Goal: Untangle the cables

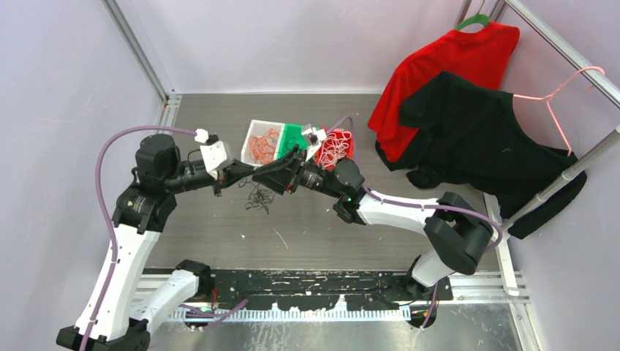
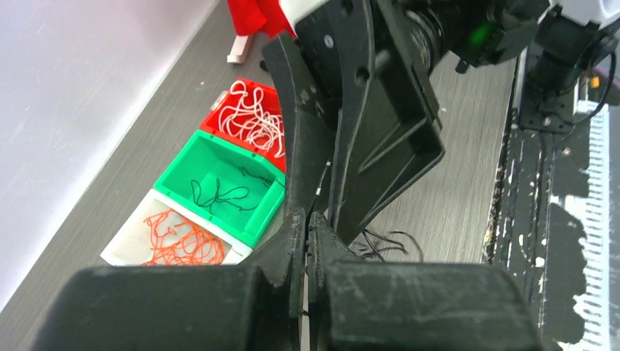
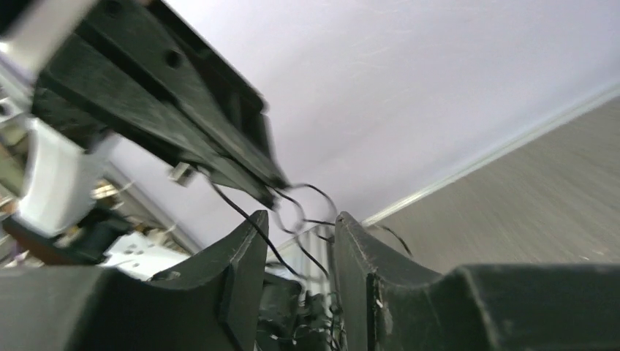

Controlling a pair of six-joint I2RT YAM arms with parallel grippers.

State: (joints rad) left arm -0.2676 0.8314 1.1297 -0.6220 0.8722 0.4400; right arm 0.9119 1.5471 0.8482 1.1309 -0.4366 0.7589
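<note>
The top view looks down from behind the arms onto the table (image 1: 219,241). Up close, the left wrist view faces the right gripper (image 2: 325,212) and the right wrist view the left gripper (image 3: 276,189); all share the black cables (image 1: 257,197).

bins (image 1: 292,134) behind cables (image 1: 257,197) (hanging from left gripper), shirts (image 1: 468,124) hanging at right

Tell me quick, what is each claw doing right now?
Left gripper: closed, pinching black cable strands.
Right gripper: open, the strands pass between its fingers, ungripped.

Thin curly black cables (image 1: 257,197), loosely clumped in the air.
</note>
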